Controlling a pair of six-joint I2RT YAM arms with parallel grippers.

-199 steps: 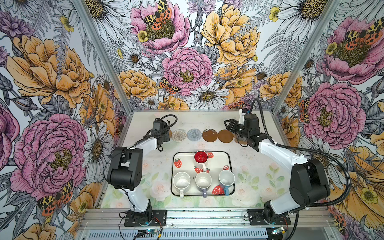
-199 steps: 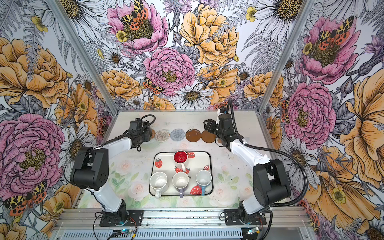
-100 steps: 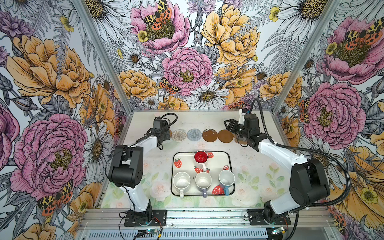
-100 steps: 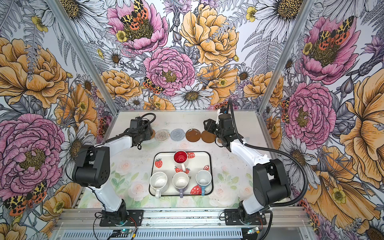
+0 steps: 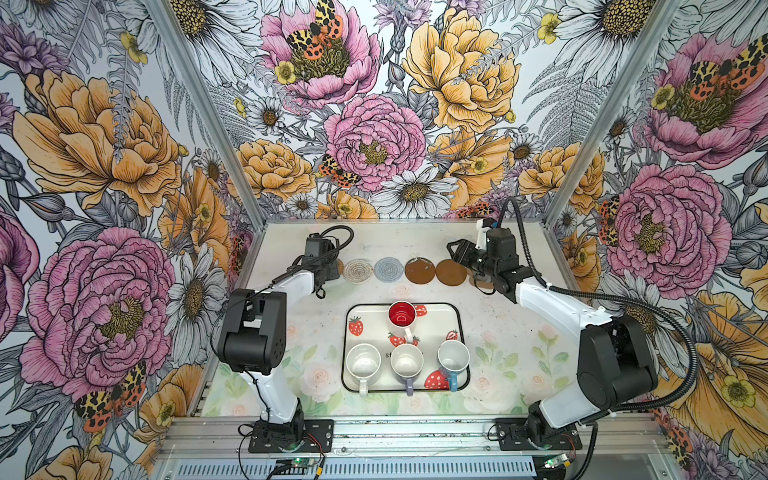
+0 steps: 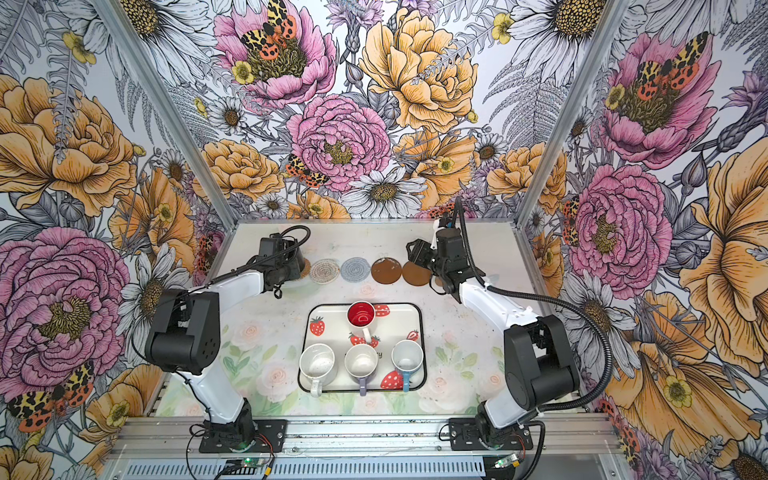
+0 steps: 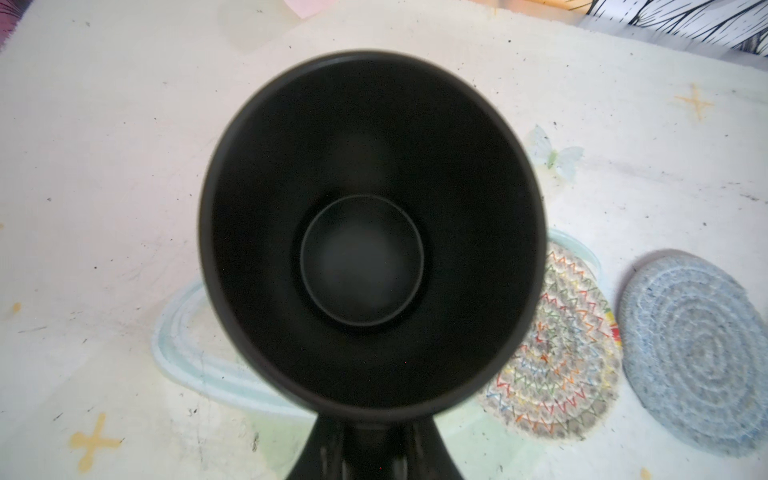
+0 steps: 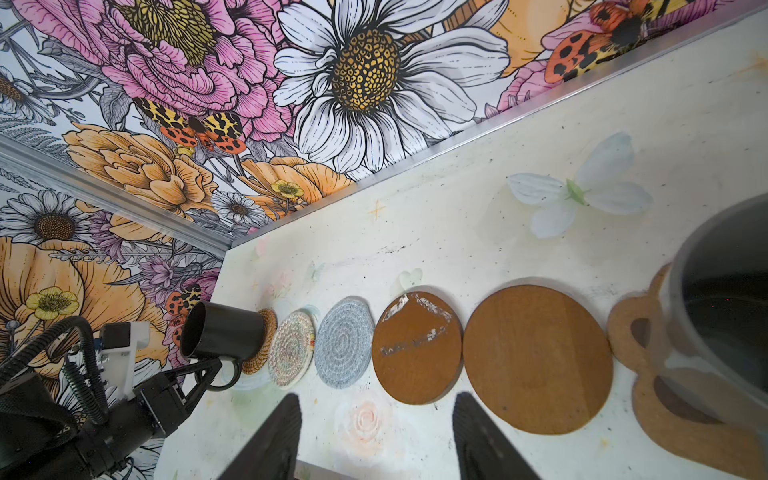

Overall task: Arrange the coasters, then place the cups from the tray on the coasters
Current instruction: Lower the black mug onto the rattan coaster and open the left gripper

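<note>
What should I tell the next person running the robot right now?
Left gripper: shut on the black mug by its handle, at the rattan coaster; set down or not, cannot tell.
Right gripper: open, empty, near the grey mug standing on the paw coaster.
Done: six coasters in a row.
To do: red-inside mug, white mug, lilac mug and blue mug, all on the tray, go onto the cream coaster, grey-blue coaster and brown coasters.

The black mug (image 8: pixel 222 332) has a smooth satin glaze, the cream coaster (image 7: pixel 557 357) and grey-blue coaster (image 7: pixel 698 353) are rough coiled cord, the brown coaster (image 8: pixel 415 347) matt and scuffed.
</note>
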